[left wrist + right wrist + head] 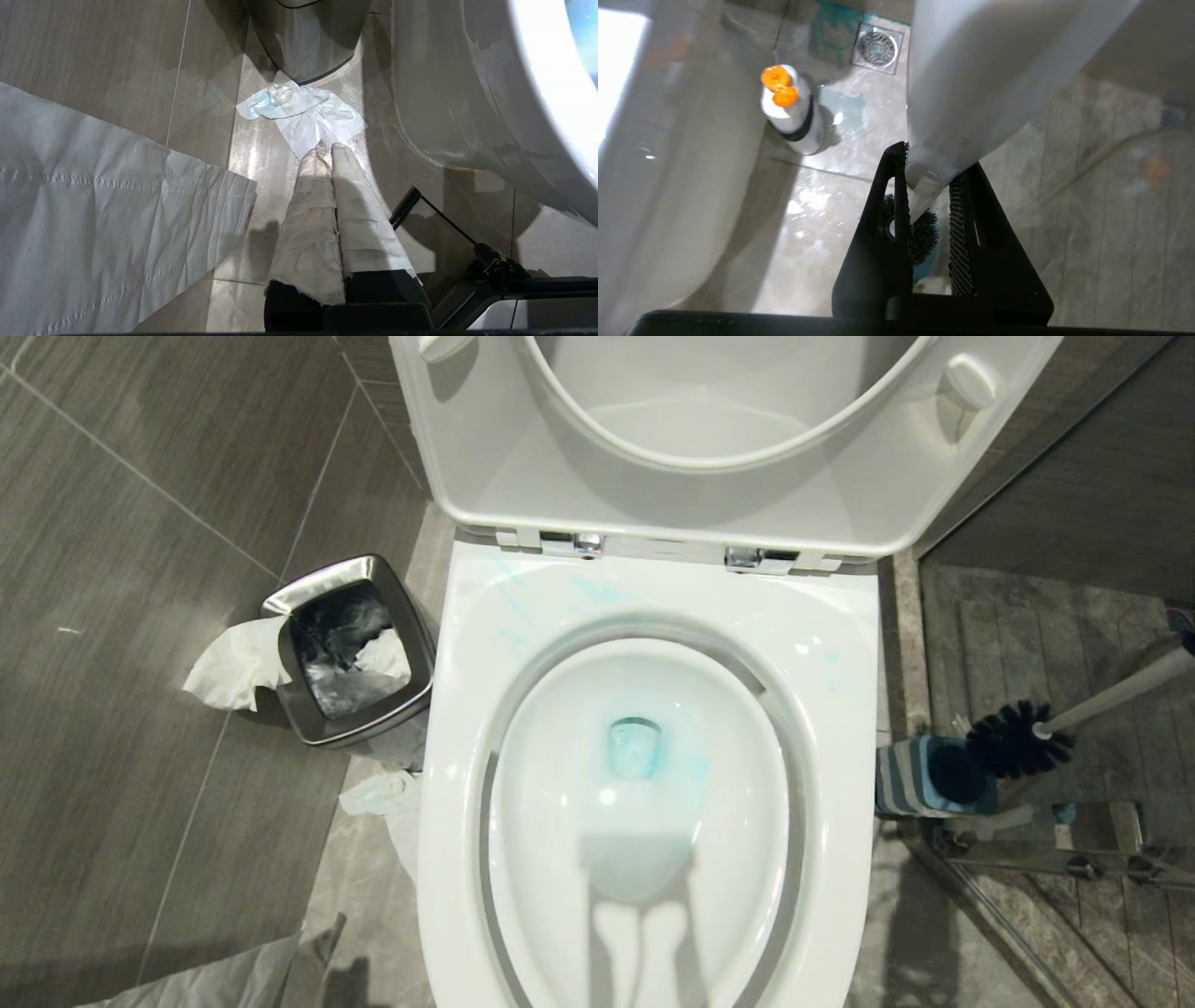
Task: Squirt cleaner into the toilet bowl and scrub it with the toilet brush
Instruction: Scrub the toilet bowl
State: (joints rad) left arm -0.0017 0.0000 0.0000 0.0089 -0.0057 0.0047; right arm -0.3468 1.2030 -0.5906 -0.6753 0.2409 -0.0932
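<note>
**Holding the brush above its holder, beside the bowl**

Gripping the white handle of the toilet brush (966,88), the right claw (924,205) has its two black fingers (882,224) clamped on the stick, with the black bristle head showing past them. In the head view the brush (1018,739) reaches in from the right edge, its handle slanting up and out of frame, and its bristles hang just above the blue-and-grey striped holder (910,775), which stands on the floor close to the right side of the toilet bowl (644,607). The right claw itself lies outside that view.

The bowl has its seat and lid raised; blue cleaner pools at the drain and streaks the back of the rim. Its open basin lies to the left of the brush head, across the white rim.

Only the right wrist view shows a white bottle with an orange cap (789,112) standing on wet floor near a floor drain (877,48).

The left claw (327,149), wrapped in white, is closed and empty, low over the floor beside the bowl's outer wall. Ahead of it lies crumpled tissue (303,112), then the steel bin (350,649); a wide paper sheet (93,210) spreads to one side.
</note>
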